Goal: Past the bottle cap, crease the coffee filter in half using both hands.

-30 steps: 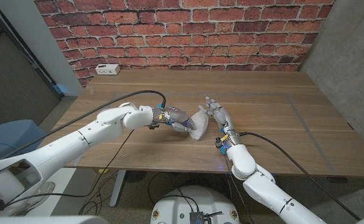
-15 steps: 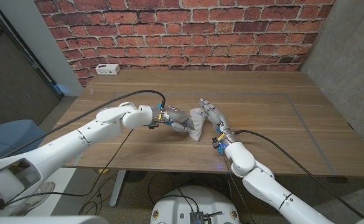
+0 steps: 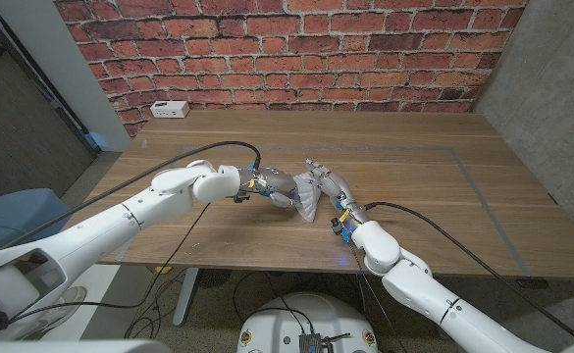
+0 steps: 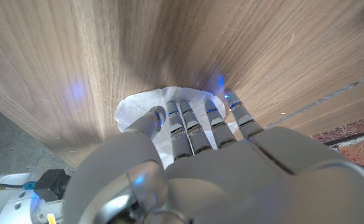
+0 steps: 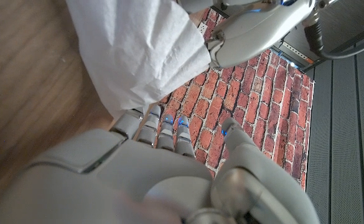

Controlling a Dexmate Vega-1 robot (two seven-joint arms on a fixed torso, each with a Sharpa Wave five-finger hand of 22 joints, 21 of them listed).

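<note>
**Mia:** Coffee filter (image 3: 309, 197) is in the middle of the wooden bench (image 3: 424, 196), right? I am looking from the head view.

**Ben:** Yes. It is white and crumpled, and it sits between the two hands. The left hand (image 3: 279, 187) touches it from one side with its fingers laid on the paper. The right hand (image 3: 328, 183) presses against it from the other side.

**Mia:** What is behind the bench?

**Ben:** A red brick wall (image 3: 296, 49). A small white box (image 3: 171, 109) sits on the bench's far corner, well apart from the hands.

**Mia:** Now the left wrist view.

**Ben:** The left hand (image 4: 194, 130) has its fingers (image 4: 180, 121) stretched out close together, tips down on the round white filter (image 4: 135, 106). The filter is held upright.

**Mia:** And the right wrist view?

**Ben:** The right hand (image 5: 163, 140) has its fingers (image 5: 145, 121) up against the filter's edge. The filter (image 5: 138, 50) stands up from the bench like a bent sheet. The left hand (image 5: 262, 25) holds it on the other side.

**Mia:** Is either hand closed tight around it?

**Ben:** No. Both press on the paper.
</note>
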